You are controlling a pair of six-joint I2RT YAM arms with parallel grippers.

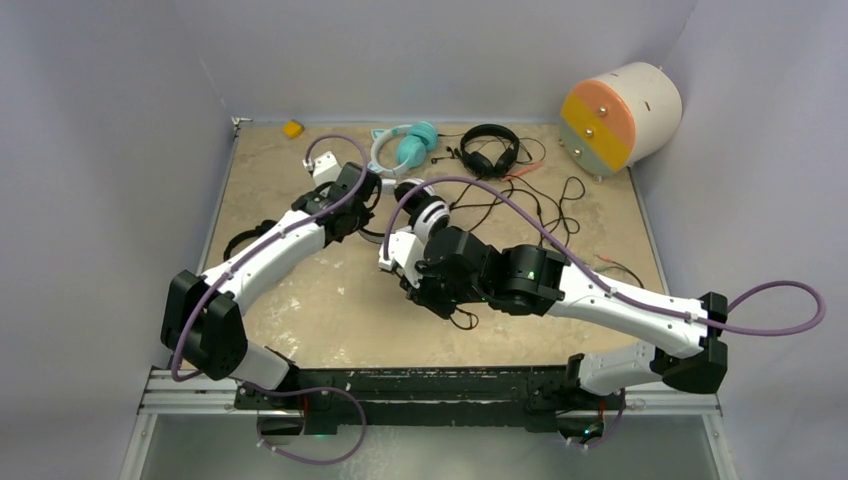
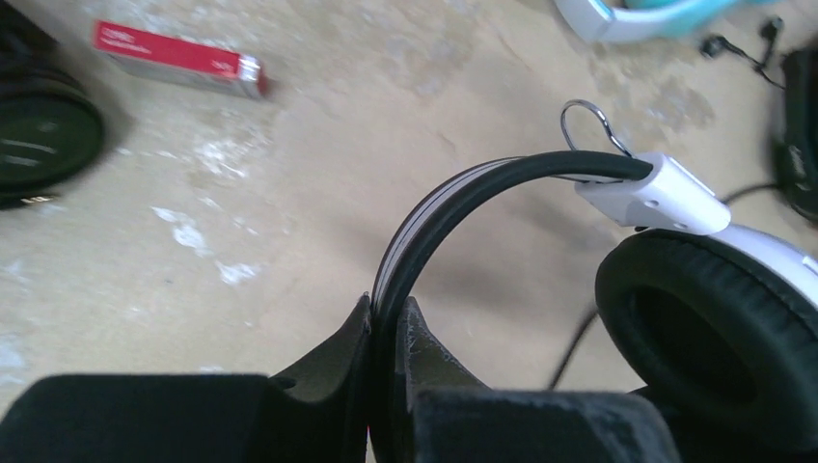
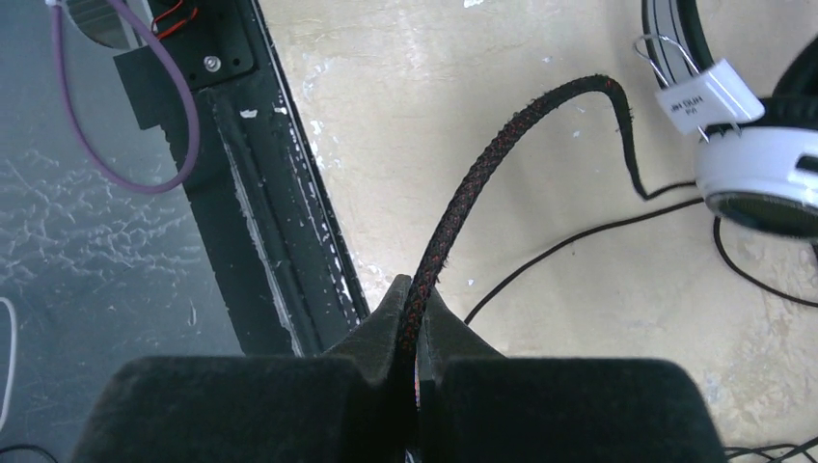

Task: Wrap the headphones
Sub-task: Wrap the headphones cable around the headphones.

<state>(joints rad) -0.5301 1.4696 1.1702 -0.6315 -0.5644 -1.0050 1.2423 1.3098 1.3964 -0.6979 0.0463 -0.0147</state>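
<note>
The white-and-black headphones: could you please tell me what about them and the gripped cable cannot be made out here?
- Left wrist: the ear cup of the white-and-black headphones is cut off by the right edge; the left gripper hides the headband below its grip.
- Right wrist: the braided cable is hidden inside the right gripper; far end unclear.
- Top external: the right arm covers that grip.
</note>
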